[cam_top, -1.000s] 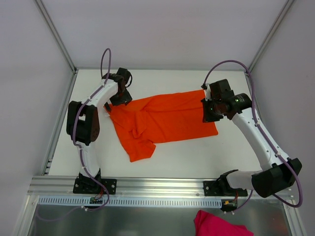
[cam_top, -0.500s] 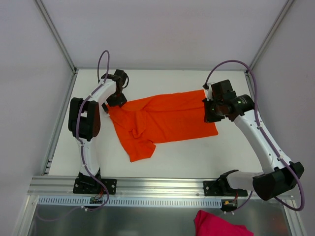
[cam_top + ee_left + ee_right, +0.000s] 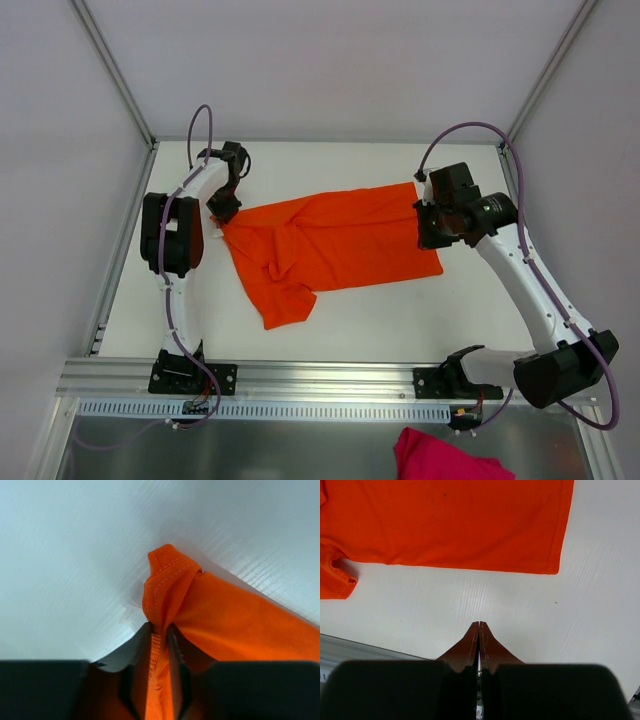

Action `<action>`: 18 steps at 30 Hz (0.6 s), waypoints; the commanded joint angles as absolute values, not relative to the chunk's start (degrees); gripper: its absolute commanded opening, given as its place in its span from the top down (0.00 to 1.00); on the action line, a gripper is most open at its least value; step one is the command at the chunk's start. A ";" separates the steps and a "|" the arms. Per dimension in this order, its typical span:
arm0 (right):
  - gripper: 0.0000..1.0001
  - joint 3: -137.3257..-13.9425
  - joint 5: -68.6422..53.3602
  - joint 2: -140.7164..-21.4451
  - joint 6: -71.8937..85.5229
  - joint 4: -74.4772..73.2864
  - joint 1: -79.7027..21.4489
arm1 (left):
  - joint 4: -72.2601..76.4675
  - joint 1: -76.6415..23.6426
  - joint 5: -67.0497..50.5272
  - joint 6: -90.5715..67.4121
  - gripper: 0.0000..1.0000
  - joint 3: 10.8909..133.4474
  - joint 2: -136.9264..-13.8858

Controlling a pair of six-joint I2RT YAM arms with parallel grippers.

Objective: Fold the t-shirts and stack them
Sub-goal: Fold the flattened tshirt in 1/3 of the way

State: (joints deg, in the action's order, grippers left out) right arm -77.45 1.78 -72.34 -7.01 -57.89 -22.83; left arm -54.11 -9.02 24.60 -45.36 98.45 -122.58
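Note:
An orange t-shirt (image 3: 335, 243) lies spread and partly folded on the white table, one sleeve hanging toward the front at the left. My left gripper (image 3: 222, 207) sits at the shirt's far left corner, shut on a bunched ribbed edge of the t-shirt (image 3: 165, 587) that stands up between its fingers (image 3: 178, 650). At the shirt's right edge my right gripper (image 3: 432, 225) hovers, shut and holding nothing (image 3: 479, 625). In the right wrist view the t-shirt (image 3: 450, 522) lies flat beyond the fingertips, apart from them.
A pink garment (image 3: 440, 456) lies off the table at the front right, below the metal rail (image 3: 320, 375). White walls enclose the table on the left, back and right.
My left gripper has slid left along the shirt's corner and closed on the fabric edge. The right gripper has shifted slightly to the right and stayed shut.

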 commanded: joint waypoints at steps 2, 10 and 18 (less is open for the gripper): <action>0.99 -77.43 1.85 -71.19 -6.59 -58.62 -23.29 | -55.46 -9.05 26.72 -44.65 0.85 100.72 -122.34; 0.99 -76.38 1.32 -71.37 -6.33 -57.92 -23.20 | -55.46 -7.91 28.39 -45.00 0.89 101.25 -121.56; 0.99 -76.11 0.62 -71.28 -5.89 -58.01 -23.29 | -54.14 -4.84 28.48 -44.74 0.88 103.27 -120.76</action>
State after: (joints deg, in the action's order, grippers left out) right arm -76.16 1.10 -72.34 -6.63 -57.78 -22.83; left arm -54.26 -6.37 26.06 -45.30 100.49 -122.58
